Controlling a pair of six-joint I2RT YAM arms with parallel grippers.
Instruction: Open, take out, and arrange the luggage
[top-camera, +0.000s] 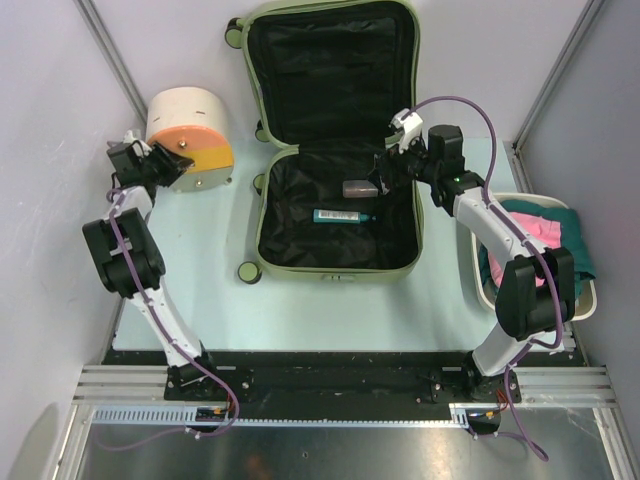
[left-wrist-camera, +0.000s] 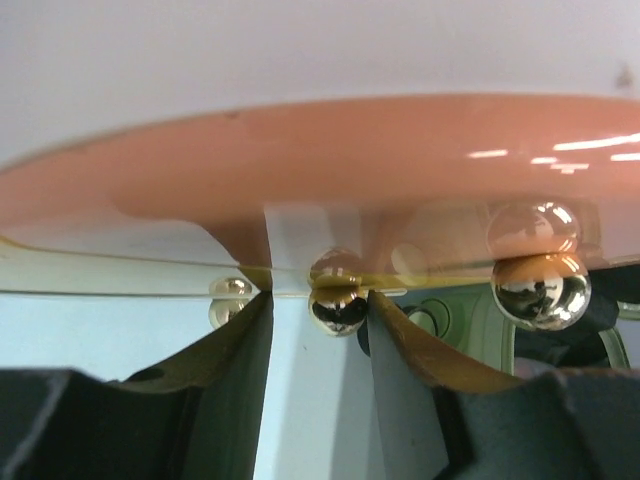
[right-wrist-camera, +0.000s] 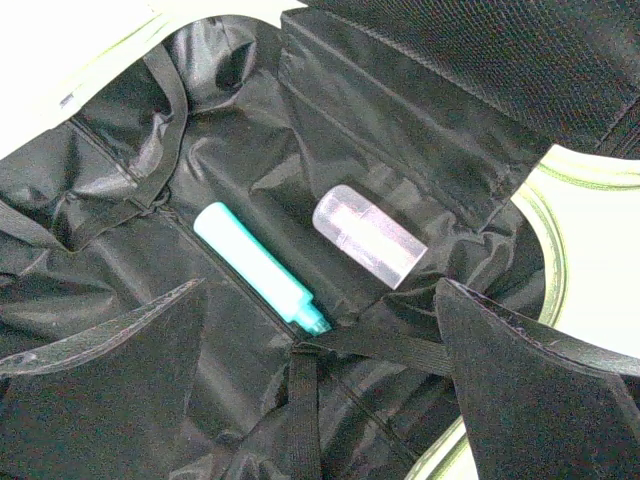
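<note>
**guest_41:** What sort of place was this, somebody's home?

**benchrat:** Nah, it looked like a robotics lab, some kind of test cell. Plain white panels (top-camera: 50, 150) boxed it in between bare aluminium posts (top-camera: 110, 52). A left arm (top-camera: 130, 250) and a right arm (top-camera: 500, 230) were bolted at the edge of a pale tabletop (top-camera: 330, 315), with purple cables (top-camera: 462, 98) looping off them. A slotted cable duct (top-camera: 330, 415) ran along the front.

Table (top-camera: 330, 315): pale mint surface.
Centre: luggage (top-camera: 320, 120), lying flat and open.
Rear left: round cream-and-orange container (top-camera: 190, 135).
Right edge: white basin (top-camera: 474, 268).
</note>
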